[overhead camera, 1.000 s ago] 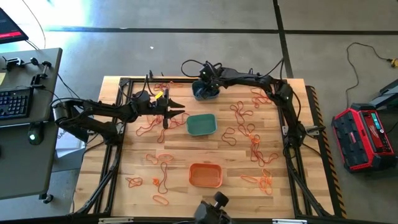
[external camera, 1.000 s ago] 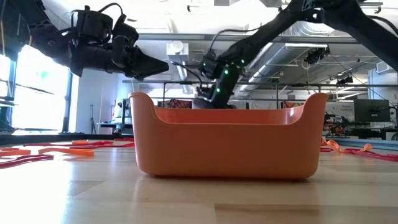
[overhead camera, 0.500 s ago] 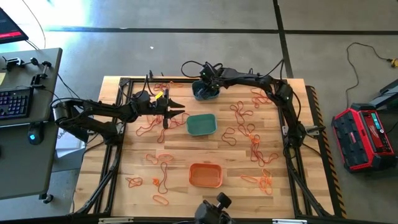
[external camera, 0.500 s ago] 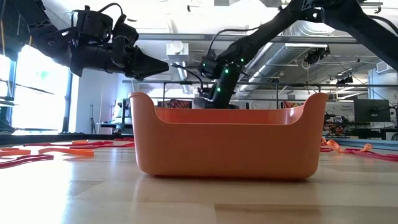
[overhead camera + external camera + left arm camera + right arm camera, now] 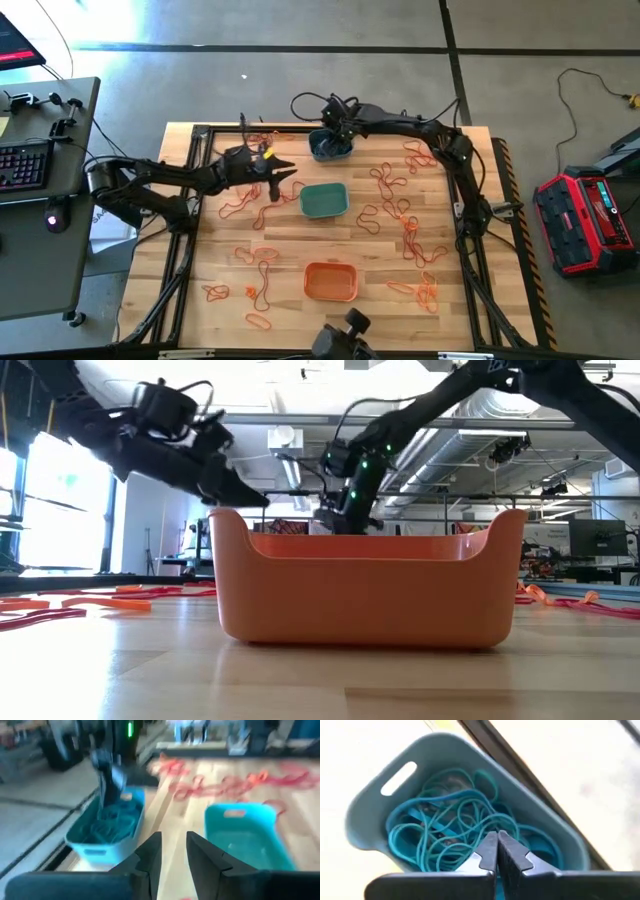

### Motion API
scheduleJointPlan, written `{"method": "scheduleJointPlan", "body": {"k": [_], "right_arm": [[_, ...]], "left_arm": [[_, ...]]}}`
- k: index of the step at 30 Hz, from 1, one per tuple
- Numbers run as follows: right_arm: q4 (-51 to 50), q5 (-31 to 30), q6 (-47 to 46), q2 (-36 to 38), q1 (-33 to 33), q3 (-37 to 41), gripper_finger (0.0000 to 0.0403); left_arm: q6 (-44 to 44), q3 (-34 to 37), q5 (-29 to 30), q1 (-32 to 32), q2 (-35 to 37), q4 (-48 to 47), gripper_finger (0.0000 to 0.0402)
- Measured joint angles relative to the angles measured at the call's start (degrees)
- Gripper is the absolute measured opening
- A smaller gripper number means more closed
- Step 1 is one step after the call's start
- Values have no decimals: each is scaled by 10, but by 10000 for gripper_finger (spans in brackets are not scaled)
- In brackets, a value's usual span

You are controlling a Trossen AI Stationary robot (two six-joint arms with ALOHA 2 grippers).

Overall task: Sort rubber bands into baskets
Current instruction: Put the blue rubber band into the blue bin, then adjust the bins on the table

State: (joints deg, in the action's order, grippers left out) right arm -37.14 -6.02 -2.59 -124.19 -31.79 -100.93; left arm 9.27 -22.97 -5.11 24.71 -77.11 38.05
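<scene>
High view first: the left gripper (image 5: pixel 284 178) has dipped and swung a little over the last second, from level beside the teal-green basket (image 5: pixel 324 201) to angled down at the boards by that basket's left end. Its jaws have narrowed slightly to a small gap; whether it grips a band I cannot tell, and the left wrist view shows nothing between its fingers (image 5: pixel 152 855). My guess is that it is going down for another loose band.

The right gripper (image 5: pixel 497 851) has stayed over the grey-blue basket (image 5: pixel 331 146) at upper centre, jaws pressed together above the blue-teal rubber bands (image 5: pixel 455 827) heaped inside, holding nothing that shows. That colour looks mostly sorted.

Orange and red rubber bands (image 5: pixel 402 222) lie scattered over the pale wooden table (image 5: pixel 200 260), thickest at right; the orange basket (image 5: pixel 331 281) at lower centre looks empty.

Around the table: grey concrete floor, a desk with a keyboard (image 5: pixel 22 165) at far left, a red case (image 5: pixel 582 222) at right.
</scene>
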Motion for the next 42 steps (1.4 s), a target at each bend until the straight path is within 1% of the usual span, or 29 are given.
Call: {"method": "scheduleJointPlan", "body": {"k": [2, 6, 10, 13, 19, 24, 27, 29, 31, 36, 39, 42], "right_arm": [[0, 0, 12, 13, 7, -8, 0], [-10, 0, 31, 51, 19, -10, 0], [-4, -2, 41, 87, 23, 20, 0], [17, -2, 39, 109, 23, 61, 0], [93, 3, 15, 159, 26, 178, 0], [126, 7, -4, 217, 30, 266, 0], [144, 7, -4, 247, 35, 311, 0], [161, 8, -4, 262, 40, 335, 0], [171, 9, -4, 271, 44, 353, 0], [186, 10, 0, 272, 49, 379, 0], [207, 9, 7, 272, 53, 401, 0], [218, 10, 14, 281, 65, 423, 0]], "left_arm": [[14, -26, 11, 0, -19, -37, 68], [24, -65, 8, 11, -76, -43, 38], [24, -102, -5, 24, -145, -46, 14], [31, -133, -19, 28, -192, -45, 5], [34, -184, -18, 34, -257, -44, 3], [17, -210, 13, 50, -295, -46, 3], [12, -219, 18, 60, -303, -44, 3], [5, -223, 32, 66, -303, -44, 3], [4, -227, 42, 73, -303, -43, 3], [4, -229, 39, 85, -297, -51, 3], [11, -220, 39, 84, -274, -71, 3], [10, -192, 37, 75, -230, -74, 3]]}}
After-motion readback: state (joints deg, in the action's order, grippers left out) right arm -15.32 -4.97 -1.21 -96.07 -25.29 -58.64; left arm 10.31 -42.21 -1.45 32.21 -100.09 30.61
